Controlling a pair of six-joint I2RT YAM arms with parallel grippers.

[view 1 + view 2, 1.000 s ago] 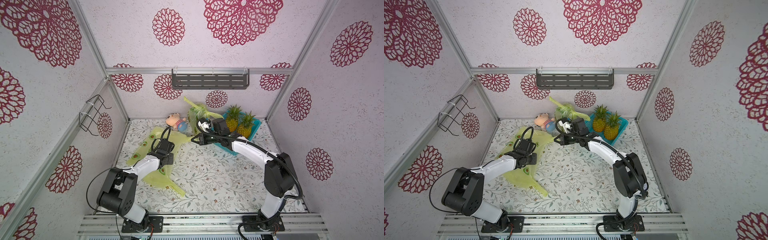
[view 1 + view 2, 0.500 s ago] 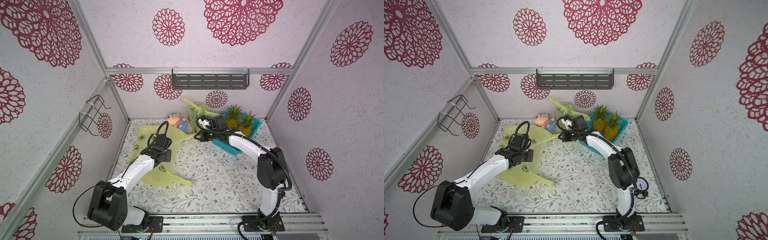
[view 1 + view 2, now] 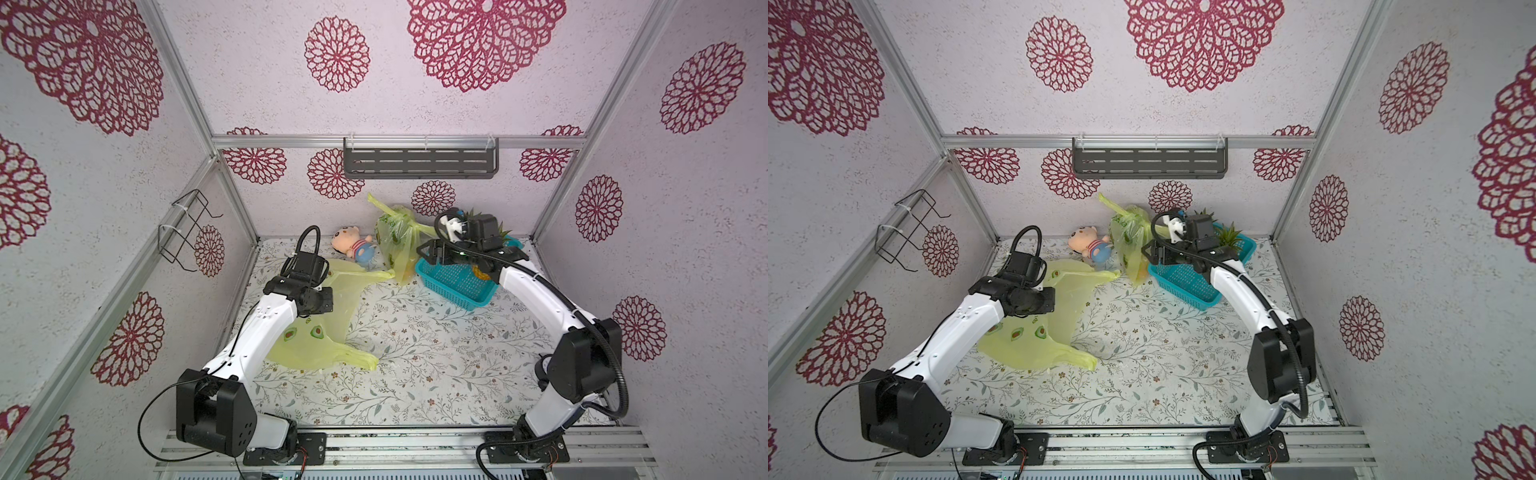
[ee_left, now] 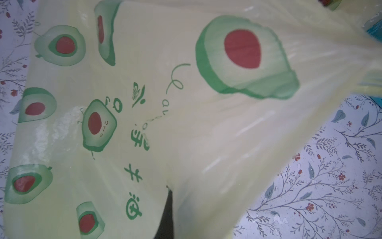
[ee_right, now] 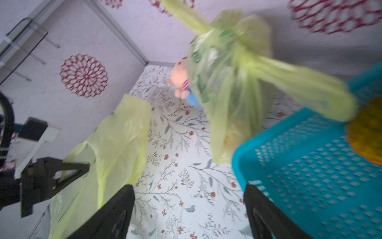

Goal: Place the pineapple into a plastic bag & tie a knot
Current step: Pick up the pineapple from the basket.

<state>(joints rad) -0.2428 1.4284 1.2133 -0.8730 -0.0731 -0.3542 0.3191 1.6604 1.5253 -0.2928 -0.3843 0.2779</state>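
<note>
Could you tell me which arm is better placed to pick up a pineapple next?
Right: the open right gripper hovers beside the blue basket of pineapples; the left gripper is shut on the empty bag.

Robot lab booth — aluminium frame (image 3: 291,141), flower-papered walls (image 3: 415,104), left arm (image 3: 257,332) and right arm (image 3: 536,291) on a rail (image 3: 415,449).

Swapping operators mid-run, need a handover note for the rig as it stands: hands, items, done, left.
Left hand: shut on an edge of the flat plastic bag, which is partly lifted.
Right hand: open and empty, at the near corner of the blue basket.
Pineapples: in the basket, partly hidden by the right arm.
Also at the back: a knotted bag beside the plush toy; its contents are unclear.
Done: flat bag gripped.
Left: open the bag's mouth, pick a pineapple, put it in, tie the knot.
</note>
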